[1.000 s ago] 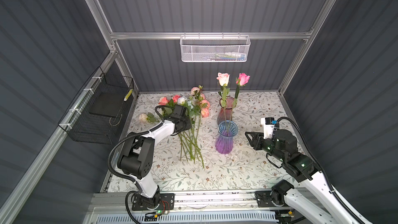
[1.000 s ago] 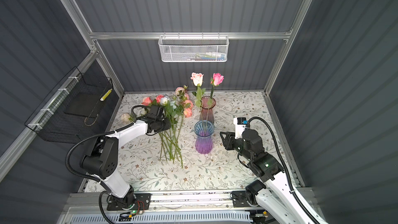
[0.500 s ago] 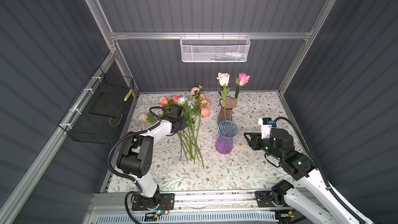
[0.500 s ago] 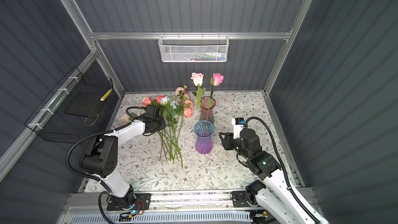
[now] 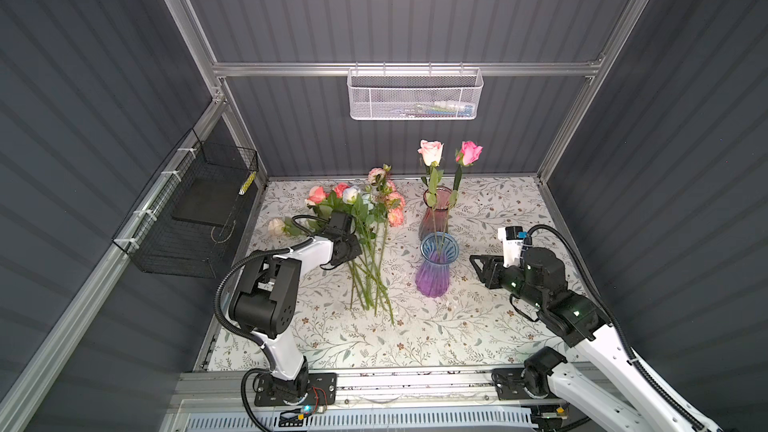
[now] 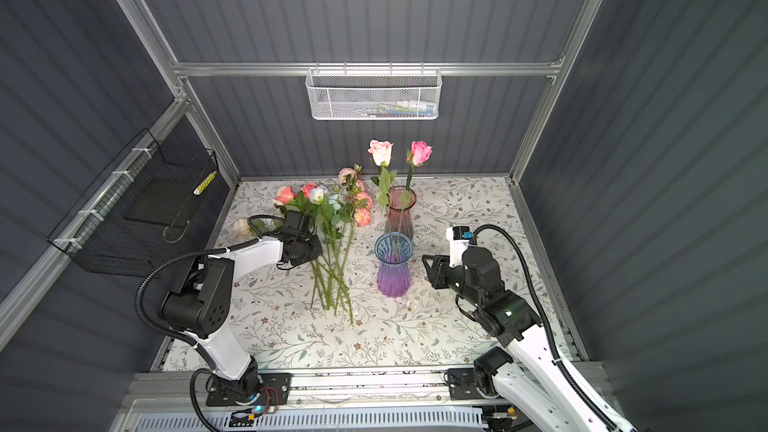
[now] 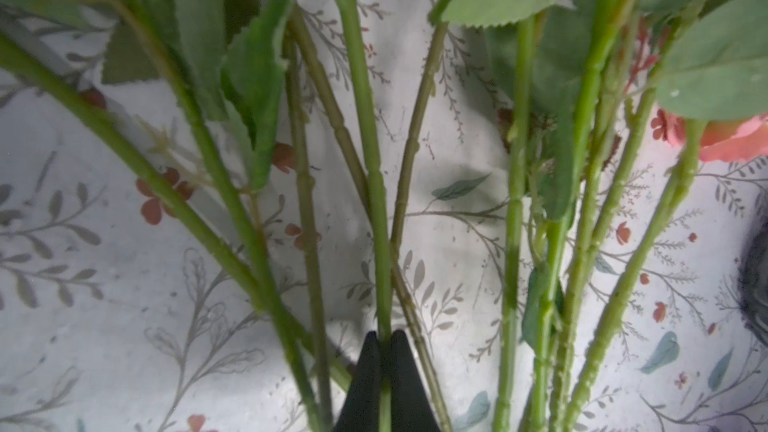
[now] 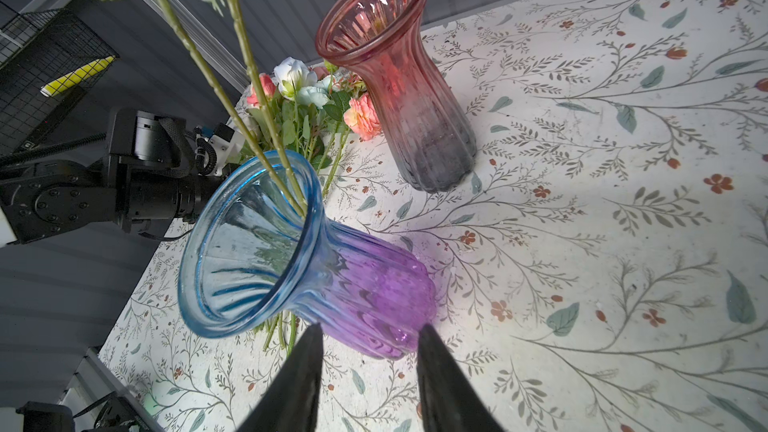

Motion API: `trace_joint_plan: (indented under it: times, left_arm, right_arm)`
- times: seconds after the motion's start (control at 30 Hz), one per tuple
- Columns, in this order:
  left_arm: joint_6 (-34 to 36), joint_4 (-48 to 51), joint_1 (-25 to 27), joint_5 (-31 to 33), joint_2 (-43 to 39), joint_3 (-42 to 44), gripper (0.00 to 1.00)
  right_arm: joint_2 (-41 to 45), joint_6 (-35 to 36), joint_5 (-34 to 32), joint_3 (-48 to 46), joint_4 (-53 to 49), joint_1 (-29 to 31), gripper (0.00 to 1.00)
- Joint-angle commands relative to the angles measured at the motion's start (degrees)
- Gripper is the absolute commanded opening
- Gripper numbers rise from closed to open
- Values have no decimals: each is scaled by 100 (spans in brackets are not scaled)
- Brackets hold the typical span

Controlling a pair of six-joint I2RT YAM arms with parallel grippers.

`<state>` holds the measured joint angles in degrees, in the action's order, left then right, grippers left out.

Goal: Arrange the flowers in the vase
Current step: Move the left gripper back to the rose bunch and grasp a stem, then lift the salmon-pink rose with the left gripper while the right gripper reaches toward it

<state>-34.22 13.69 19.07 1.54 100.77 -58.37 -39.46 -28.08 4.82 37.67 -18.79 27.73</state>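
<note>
Loose flowers (image 5: 368,222) lie bundled on the floral surface (image 5: 478,326), left of two vases.
Two roses (image 5: 431,152) stand in the blue-and-purple vase (image 5: 433,274), with the pink vase (image 5: 426,228) just behind it. The left gripper (image 7: 384,338) reaches into the bundle, clamped on one green stem (image 7: 365,118). The right gripper (image 8: 370,327) hangs near the blue-and-purple vase, jaws apart, not touching the glass.

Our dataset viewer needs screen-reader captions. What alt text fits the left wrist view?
The left gripper has its two black fingers shut on one green stem, amid a fan of other leafy stems lying on a floral-print tablecloth. A coral bloom peeks in at the edge.
</note>
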Motion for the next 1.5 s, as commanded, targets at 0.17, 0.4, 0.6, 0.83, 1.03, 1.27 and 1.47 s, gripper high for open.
trace_joint_plan:
  times: [0.17,0.4,0.6,0.83,1.03,1.27,1.47]
  left_arm:
    - [141,300,9,48,-684,156,0]
    - [210,495,9,-13,-1798,151,0]
    - [764,-92,6,-386,-3061,388,0]
    - [1313,-1157,191,-1526,-4785,714,0]
    - [1845,-996,890,-1688,-5434,294,0]
    - [2349,-568,2432,-1409,-4768,-328,0]
    - [2584,-406,3141,-1107,-4691,-519,0]
  right_arm:
    - [88,-22,94,118,4,-23,40]
    - [79,-65,194,163,58,-22,40]
    - [23,-10,339,463,3,-26,39]
    - [-30,-18,581,1353,-171,102,40]
    - [-235,3,536,2093,-291,483,43]
    - [-1203,630,59,3229,-319,1870,46]
    - [-1959,830,-166,4064,-134,2559,47]
